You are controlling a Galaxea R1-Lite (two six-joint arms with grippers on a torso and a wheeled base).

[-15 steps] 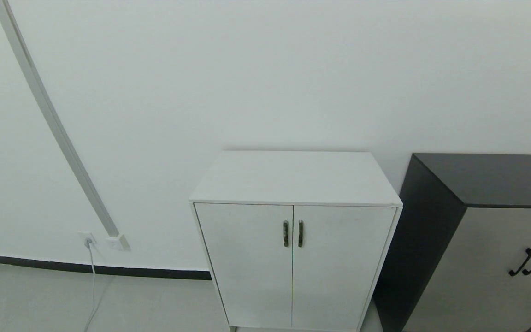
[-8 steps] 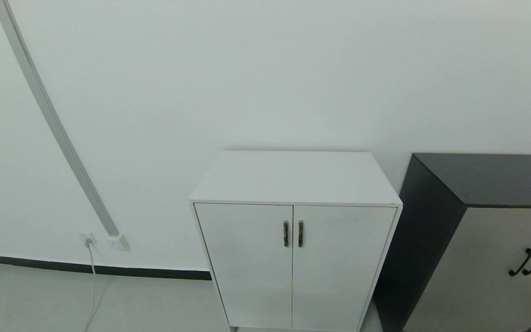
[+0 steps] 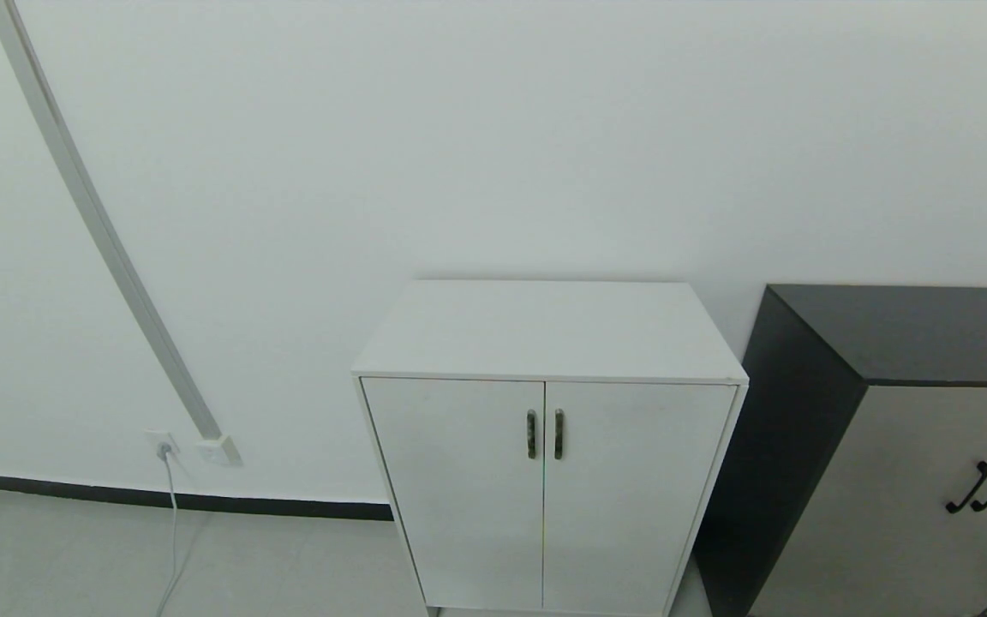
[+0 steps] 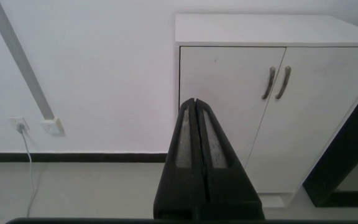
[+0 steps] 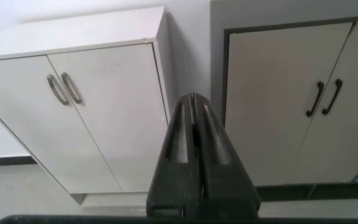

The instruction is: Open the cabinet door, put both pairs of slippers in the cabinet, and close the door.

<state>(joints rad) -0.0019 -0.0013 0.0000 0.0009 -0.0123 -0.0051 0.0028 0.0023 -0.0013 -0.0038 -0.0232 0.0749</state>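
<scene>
Standing against the plain white wall (image 3: pixel 493 128) on a pale grey floor (image 3: pixel 48 557), the white two-door cabinet (image 3: pixel 459 497) occupies the lower middle of the head view. Its two flat doors are both shut, so whatever it holds is hidden. Two slim dark vertical handles (image 3: pixel 532 434) sit side by side at the seam between the doors, one on each. Just beside it on the robot's right stands one black cabinet with grey doors (image 3: pixel 802 411), also shut and carrying two curved black handles (image 3: pixel 982 486). On the left, one grey cable duct (image 3: pixel 99 223) runs slantwise down the wall to a small white box. Next to that box is one wall socket (image 3: pixel 162 444), from which a white cord (image 3: pixel 173 531) hangs to the floor, and a black skirting strip (image 3: pixel 176 501) lines the foot of the wall. In the left wrist view the left gripper (image 4: pixel 195 102), black with two long fingers pressed flat together, hangs well apart from the white two-door cabinet and points toward its left door. In the right wrist view the right gripper (image 5: pixel 193 96), likewise with its two fingers closed against each other, points at the narrow gap between the white cabinet and the black one, apart from both.
</scene>
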